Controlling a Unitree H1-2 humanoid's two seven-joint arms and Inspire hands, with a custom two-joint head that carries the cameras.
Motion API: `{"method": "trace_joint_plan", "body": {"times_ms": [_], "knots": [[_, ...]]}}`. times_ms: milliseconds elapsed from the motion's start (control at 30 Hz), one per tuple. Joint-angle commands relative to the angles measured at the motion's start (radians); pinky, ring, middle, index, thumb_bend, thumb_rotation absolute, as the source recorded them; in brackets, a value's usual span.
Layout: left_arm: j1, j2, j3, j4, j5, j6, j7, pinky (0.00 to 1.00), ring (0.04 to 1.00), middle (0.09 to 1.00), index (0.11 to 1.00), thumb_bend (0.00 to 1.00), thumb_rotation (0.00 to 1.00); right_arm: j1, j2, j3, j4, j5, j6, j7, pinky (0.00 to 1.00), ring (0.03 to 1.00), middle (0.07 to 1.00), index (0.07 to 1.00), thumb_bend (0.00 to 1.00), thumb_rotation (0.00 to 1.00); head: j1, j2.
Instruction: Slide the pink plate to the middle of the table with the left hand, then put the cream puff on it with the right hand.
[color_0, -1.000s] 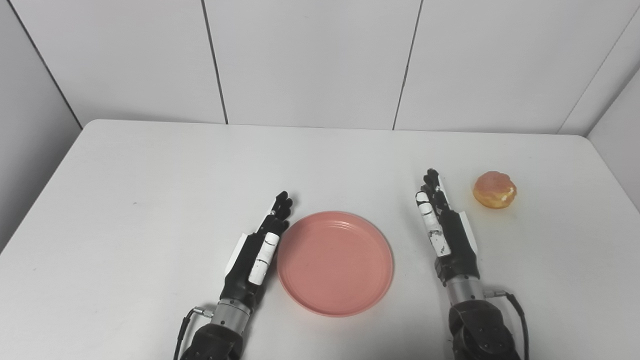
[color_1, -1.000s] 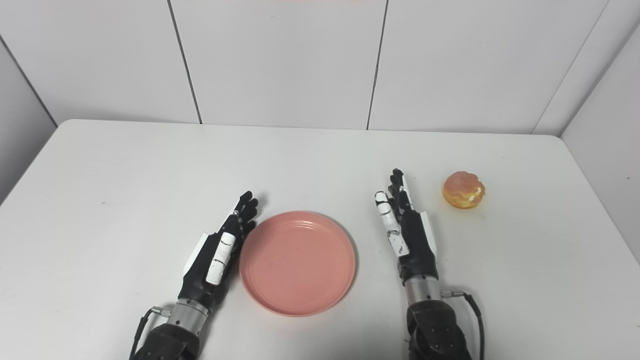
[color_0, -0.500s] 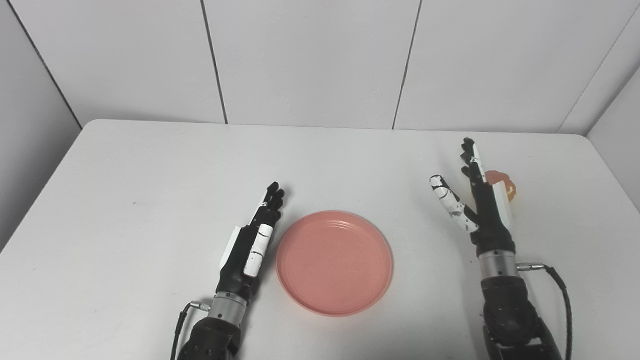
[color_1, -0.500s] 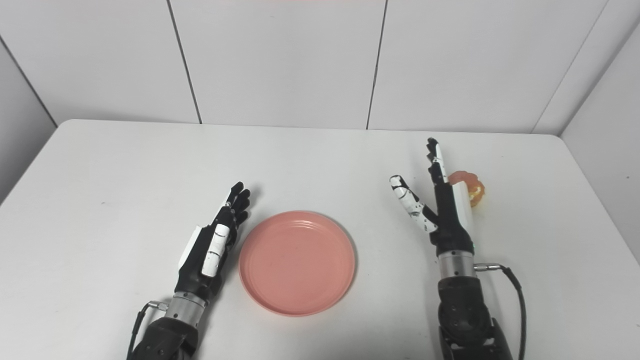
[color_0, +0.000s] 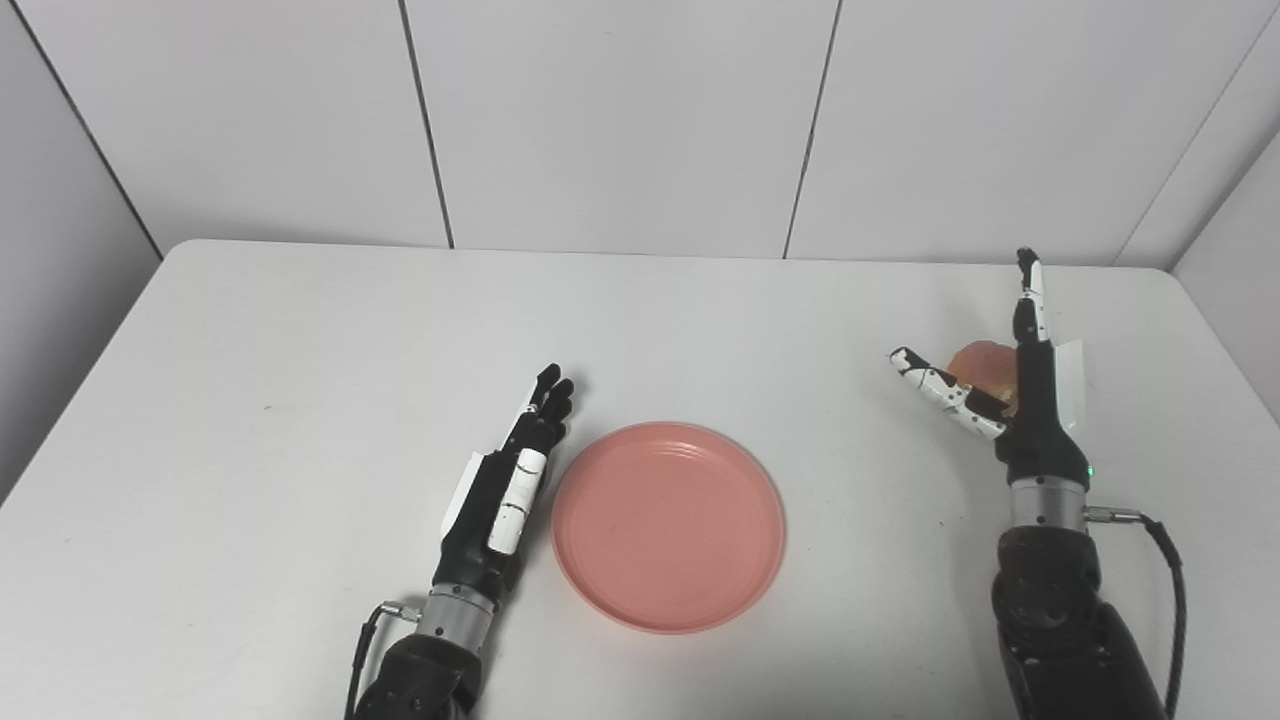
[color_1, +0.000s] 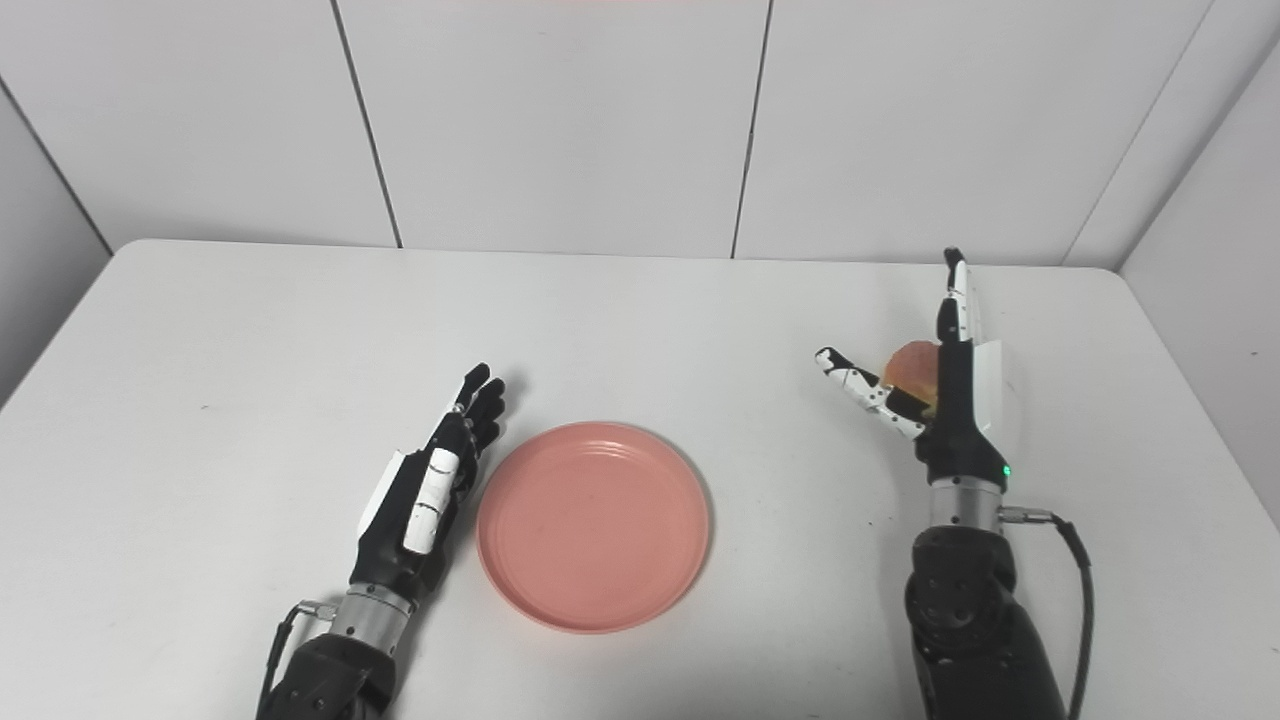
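Observation:
The pink plate (color_0: 668, 526) lies flat near the middle front of the white table (color_0: 300, 330). My left hand (color_0: 507, 480) rests just left of the plate's rim, fingers straight and together, holding nothing and a small gap away from it. My right hand (color_0: 1015, 385) stands raised at the right, open, with thumb spread left and fingers pointing up. The golden cream puff (color_0: 985, 365) sits on the table behind that hand, showing between thumb and fingers and partly hidden by them. I cannot tell whether the hand touches it.
White wall panels (color_0: 620, 120) rise behind the table's far edge. The table's right edge lies close beyond my right hand. A cable (color_0: 1165, 560) loops off the right wrist.
My right hand rose and swung right toward the cream puff, thumb spreading out, and now covers part of it. My left hand drew back slightly from the plate's rim. The plate stayed put.

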Motion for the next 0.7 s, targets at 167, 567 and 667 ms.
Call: {"method": "trace_joint_plan", "body": {"times_ms": [167,567,667], "knots": [[0.015,0.021,0.006,0.014,-0.022,-0.038,-0.020,1.00,0.989,0.983,0.985,0.65,1.00,-0.073,-0.053,0.006,0.047,-0.117,0.079,-0.101,0.90,0.955,0.966,0.981,0.69,0.32,-0.001,0.001],[0.018,0.035,0.006,0.001,-0.029,-0.026,-0.030,1.00,0.988,0.981,0.982,0.66,1.00,-0.098,-0.080,0.034,0.080,-0.068,0.251,0.049,0.82,0.907,0.930,0.948,0.70,0.26,-0.014,0.001],[0.018,0.038,0.006,0.003,-0.026,-0.031,-0.029,1.00,0.983,0.978,0.978,0.66,1.00,-0.103,-0.081,0.032,0.089,-0.031,0.259,0.074,0.75,0.873,0.927,0.933,0.69,0.21,-0.016,0.000]]}}
